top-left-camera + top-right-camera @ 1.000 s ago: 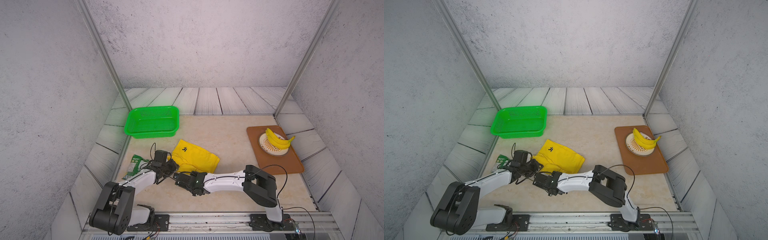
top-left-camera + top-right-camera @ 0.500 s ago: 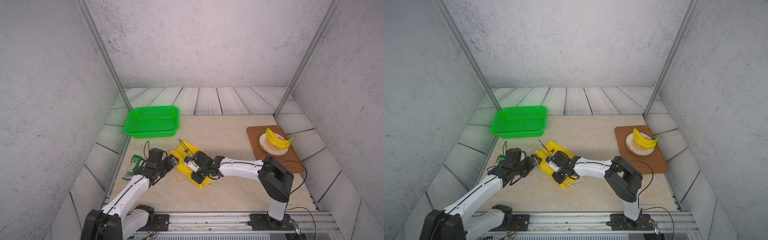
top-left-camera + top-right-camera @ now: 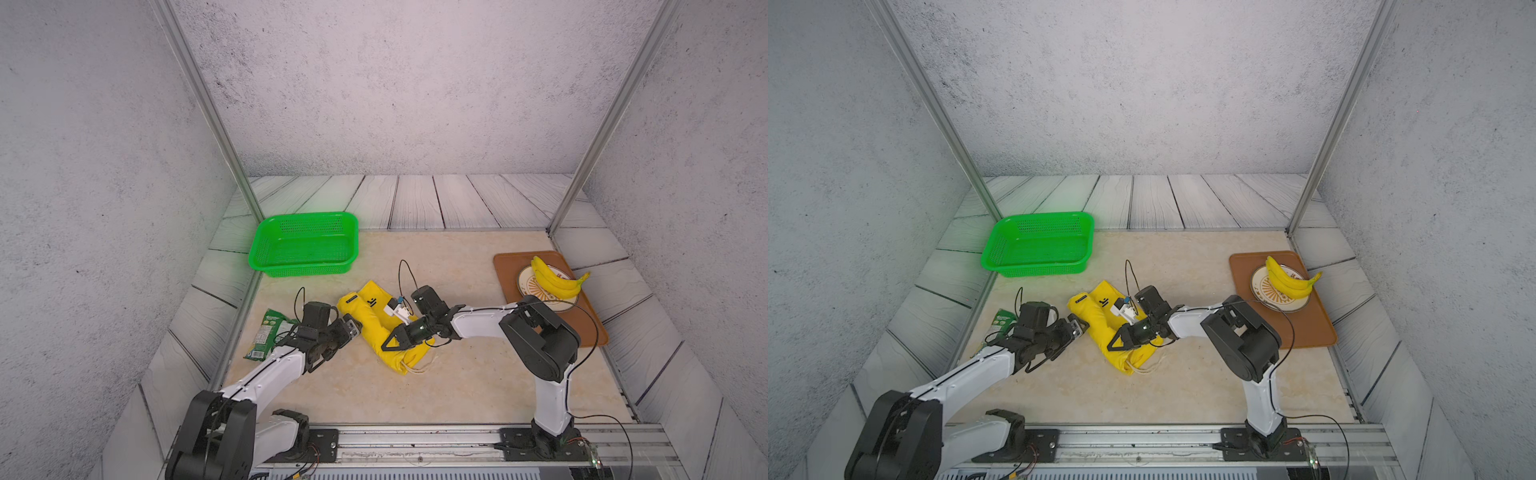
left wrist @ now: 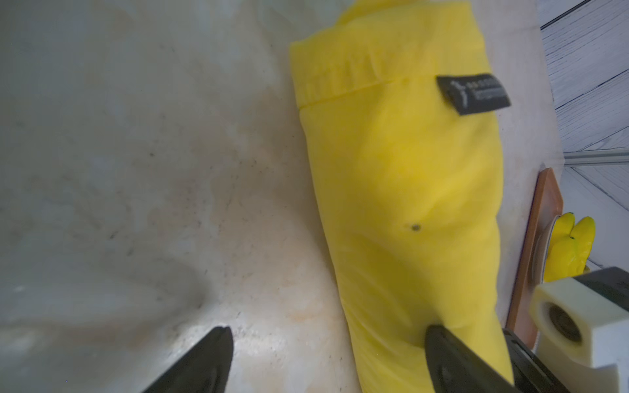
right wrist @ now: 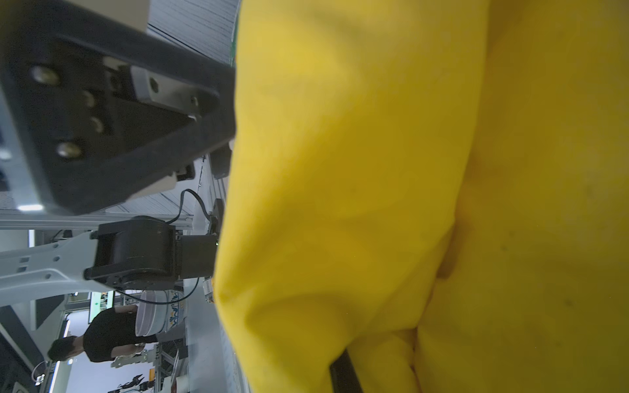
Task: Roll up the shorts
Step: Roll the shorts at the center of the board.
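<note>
Now the right end effector (image 3: 390,340) is pinched together on a fold of the shorts (image 3: 369,321), sitting on top of the bundle towards its waistband end. The left end effector (image 4: 326,336) stands with its jaws wide apart, holding nothing, with one finger at the bundle's side. Under the right one the shorts lie on the bench (image 3: 415,395) as a loose, thick fold, with a flat panel still unrolled behind it. The drawstring (image 3: 419,368) trails from the end just beyond its fingertips. By my reading the rolling is only partly done. The next move calls for the right end effector to let go gently, so the outer layer does not spring loose. A second ago the shorts were a flat folded panel with both end effectors at one edge. Since then part of the cloth has been turned over into this fold, and the left has spread its jaws and released.
</note>
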Robot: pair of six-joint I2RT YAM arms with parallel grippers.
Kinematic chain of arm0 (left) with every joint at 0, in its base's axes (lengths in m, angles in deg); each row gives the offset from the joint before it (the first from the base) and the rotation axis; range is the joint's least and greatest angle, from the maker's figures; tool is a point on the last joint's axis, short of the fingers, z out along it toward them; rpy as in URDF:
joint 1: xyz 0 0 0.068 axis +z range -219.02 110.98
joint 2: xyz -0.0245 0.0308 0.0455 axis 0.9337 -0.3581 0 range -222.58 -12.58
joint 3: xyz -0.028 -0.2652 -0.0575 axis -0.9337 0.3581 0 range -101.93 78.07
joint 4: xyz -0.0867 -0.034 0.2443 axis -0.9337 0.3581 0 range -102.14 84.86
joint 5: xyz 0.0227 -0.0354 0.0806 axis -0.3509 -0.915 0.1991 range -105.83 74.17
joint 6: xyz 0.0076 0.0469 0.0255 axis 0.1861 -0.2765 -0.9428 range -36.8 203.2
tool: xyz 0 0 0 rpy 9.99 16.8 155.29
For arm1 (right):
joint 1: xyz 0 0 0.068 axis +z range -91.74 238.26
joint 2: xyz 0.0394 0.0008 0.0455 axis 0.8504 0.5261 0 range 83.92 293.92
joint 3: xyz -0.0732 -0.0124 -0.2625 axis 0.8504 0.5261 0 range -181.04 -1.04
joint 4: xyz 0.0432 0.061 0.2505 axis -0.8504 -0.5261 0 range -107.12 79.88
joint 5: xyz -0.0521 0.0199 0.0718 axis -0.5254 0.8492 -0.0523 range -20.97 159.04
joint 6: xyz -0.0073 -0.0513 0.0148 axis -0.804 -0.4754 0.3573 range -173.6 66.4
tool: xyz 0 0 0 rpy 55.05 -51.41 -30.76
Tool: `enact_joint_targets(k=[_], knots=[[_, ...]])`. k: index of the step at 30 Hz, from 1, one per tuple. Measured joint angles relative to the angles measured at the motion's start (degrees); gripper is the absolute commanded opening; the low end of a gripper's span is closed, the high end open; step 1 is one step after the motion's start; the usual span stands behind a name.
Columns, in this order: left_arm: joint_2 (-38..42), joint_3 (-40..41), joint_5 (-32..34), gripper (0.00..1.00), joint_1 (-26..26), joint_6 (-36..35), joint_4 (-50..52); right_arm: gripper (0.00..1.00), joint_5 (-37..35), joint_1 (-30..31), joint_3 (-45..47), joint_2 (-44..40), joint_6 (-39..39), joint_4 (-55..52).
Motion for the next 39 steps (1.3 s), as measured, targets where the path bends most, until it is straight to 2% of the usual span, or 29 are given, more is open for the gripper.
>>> enact_joint_targets(k=[6,9,14,16,19,22,28,33,39], knots=[[-9.8,-3.3,-1.5,0.93,-0.1,0.0,-6.6,0.13,0.5,-0.9,-0.4,0.3,0.2,0.1],[-13.4,-5.0,-1.9,0.85,-0.1,0.2,-9.8,0.19,0.5,-1.7,-0.5,0.4,0.1,0.3],[-19.5,-8.3,-2.7,0.53,-0.2,0.8,-12.3,0.26,0.2,-2.4,-0.6,0.4,-1.7,-0.9],[-21.4,-9.1,-3.5,0.44,-0.3,1.4,-13.2,0.31,-0.2,-2.4,-0.9,0.4,-2.7,-1.9],[-23.6,-10.2,-5.2,0.20,-0.3,2.1,-14.4,0.38,-1.4,-2.5,-1.5,0.4,-4.3,-3.8],[-25.1,-11.6,-6.8,0.01,-0.5,2.4,-14.7,0.41,-3.3,-2.4,-2.2,0.0,-5.9,-6.2],[-25.7,-12.2,-7.4,0.00,-0.8,2.8,-14.8,0.47,-11.1,-2.3,-4.2,-3.3,-9.4,-15.6],[-23.9,-11.0,-7.1,0.00,-1.9,3.5,-13.7,0.55,-24.4,-0.9,-4.5,-9.5,-12.0,-25.6],[-20.0,-8.3,-4.8,0.00,-2.4,4.5,-12.0,0.60,-41.5,3.5,-4.5,-17.9,-13.5,-37.5]])
